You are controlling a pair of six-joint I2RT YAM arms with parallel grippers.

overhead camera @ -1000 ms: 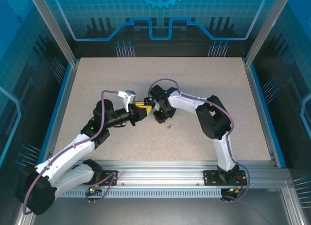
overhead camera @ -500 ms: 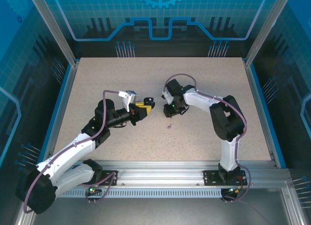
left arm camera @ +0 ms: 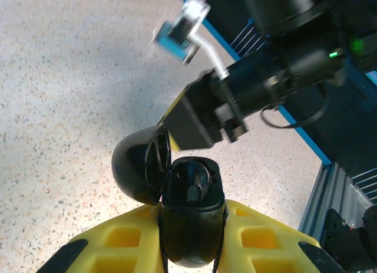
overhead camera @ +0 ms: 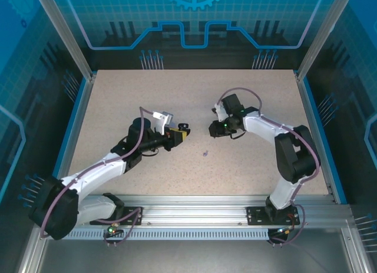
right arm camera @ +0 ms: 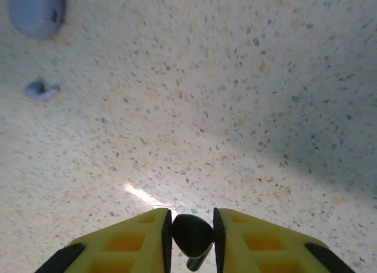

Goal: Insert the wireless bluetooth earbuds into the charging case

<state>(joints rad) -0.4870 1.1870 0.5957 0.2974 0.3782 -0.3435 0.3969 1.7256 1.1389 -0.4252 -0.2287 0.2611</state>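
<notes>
On the speckled table [overhead camera: 253, 161], a lavender case [right arm camera: 34, 10] sits at 11 o'clock in the right wrist view. A loose lavender earbud [right arm camera: 40, 90] lies near it at 10 o'clock, not touching. In the left wrist view, the right arm's dark wrist [left arm camera: 259, 84] looms at 1 o'clock. The left gripper [overhead camera: 181, 133] is clamped on the black charging case [left arm camera: 191, 217], whose domed lid [left arm camera: 138, 173] is swung open toward 9 o'clock; its contents are too dark to tell. At its 3 o'clock in the top view, across bare table, the right gripper [overhead camera: 212, 129] has its jaws nearly closed on a glossy black earbud [right arm camera: 191, 233].

no legible text, labels, brands, numbers, signs anywhere
</notes>
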